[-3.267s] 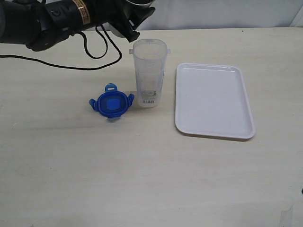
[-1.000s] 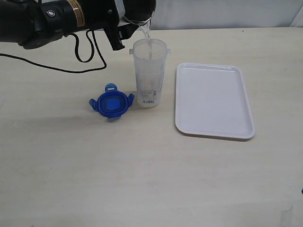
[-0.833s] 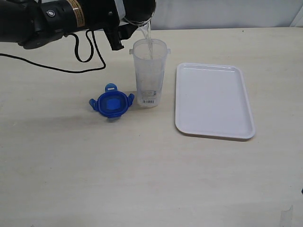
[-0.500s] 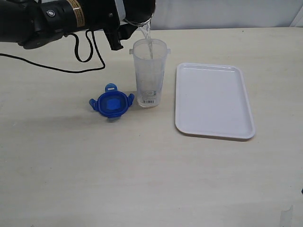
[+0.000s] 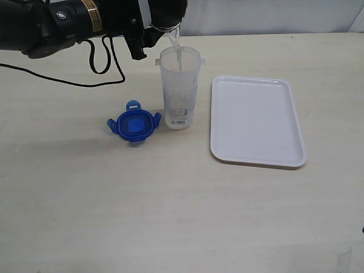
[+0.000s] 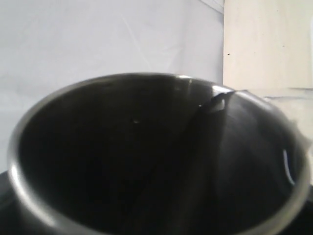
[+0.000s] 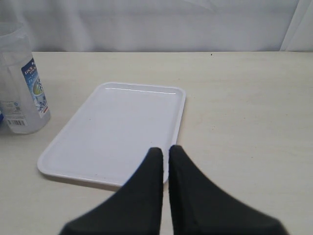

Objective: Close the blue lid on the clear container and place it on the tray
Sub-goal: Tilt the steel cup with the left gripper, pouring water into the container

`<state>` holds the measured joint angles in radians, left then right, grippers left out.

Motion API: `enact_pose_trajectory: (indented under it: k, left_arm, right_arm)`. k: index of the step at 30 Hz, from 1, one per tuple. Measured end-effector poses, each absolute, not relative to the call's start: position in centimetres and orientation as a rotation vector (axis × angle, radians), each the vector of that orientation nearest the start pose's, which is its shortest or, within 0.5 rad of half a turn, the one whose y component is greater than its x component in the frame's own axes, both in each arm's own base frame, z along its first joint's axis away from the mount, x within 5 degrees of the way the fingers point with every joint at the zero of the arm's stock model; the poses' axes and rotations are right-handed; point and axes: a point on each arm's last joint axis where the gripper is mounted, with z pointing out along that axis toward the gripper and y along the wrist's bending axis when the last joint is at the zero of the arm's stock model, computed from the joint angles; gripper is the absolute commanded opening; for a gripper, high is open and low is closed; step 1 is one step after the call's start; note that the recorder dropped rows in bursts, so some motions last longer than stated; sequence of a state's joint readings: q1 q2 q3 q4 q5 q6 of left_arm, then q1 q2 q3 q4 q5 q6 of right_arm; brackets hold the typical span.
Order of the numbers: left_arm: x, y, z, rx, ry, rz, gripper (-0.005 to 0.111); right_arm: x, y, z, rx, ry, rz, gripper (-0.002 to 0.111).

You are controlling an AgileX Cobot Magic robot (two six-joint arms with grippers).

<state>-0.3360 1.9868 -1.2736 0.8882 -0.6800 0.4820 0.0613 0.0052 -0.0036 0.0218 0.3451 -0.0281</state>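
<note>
The left fingers (image 5: 138,50) are mostly hidden, one dark tip showing beside the steel cup (image 5: 169,12) – they appear to be clamped on it, since the cup hangs tilted in the air and its dark inside (image 6: 156,161) fills the left wrist view. From the cup's lip a thin stream of water (image 5: 177,48) falls into the open mouth of the clear container (image 5: 180,91), which stands upright on the table (image 5: 170,216).

The blue lid (image 5: 133,125) lies flat on the table just beside the container's base, on the side away from the tray (image 5: 256,122). The white tray lies close on the container's other side, with nothing on it.

The right fingers (image 7: 165,151) are pressed together, holding nothing – their tips show against the tray's edge (image 7: 117,132), with the container's label (image 7: 22,93) off to one side.
</note>
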Motion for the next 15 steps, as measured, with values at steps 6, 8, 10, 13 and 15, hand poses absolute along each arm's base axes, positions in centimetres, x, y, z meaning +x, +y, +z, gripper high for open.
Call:
enact_pose_trajectory:
  k: [6,8,10,13,15]
  left_arm:
    - [40.49,-18.8,22.4,1.455,0.909,0.247,0.0]
    - [40.49,-18.8,22.4,1.456,0.908,0.249,0.0]
    - [40.49,-18.8,22.4,1.456,0.908,0.249,0.0]
    - [40.49,-18.79,22.41,1.44,0.929,0.227,0.0]
    - [40.49,-18.79,22.41,1.405,0.977,0.176,0.0]
  right_arm:
    - [5.35,0.4,18.3,-0.068,1.829,0.045,0.004]
    - [5.35,0.4,18.3,-0.068,1.829,0.045,0.004]
    - [5.35,0.4,18.3,-0.068,1.829,0.045,0.004]
    - [5.35,0.4,18.3,-0.068,1.829,0.045,0.004]
    - [5.35,0.4,18.3,-0.068,1.829,0.045,0.004]
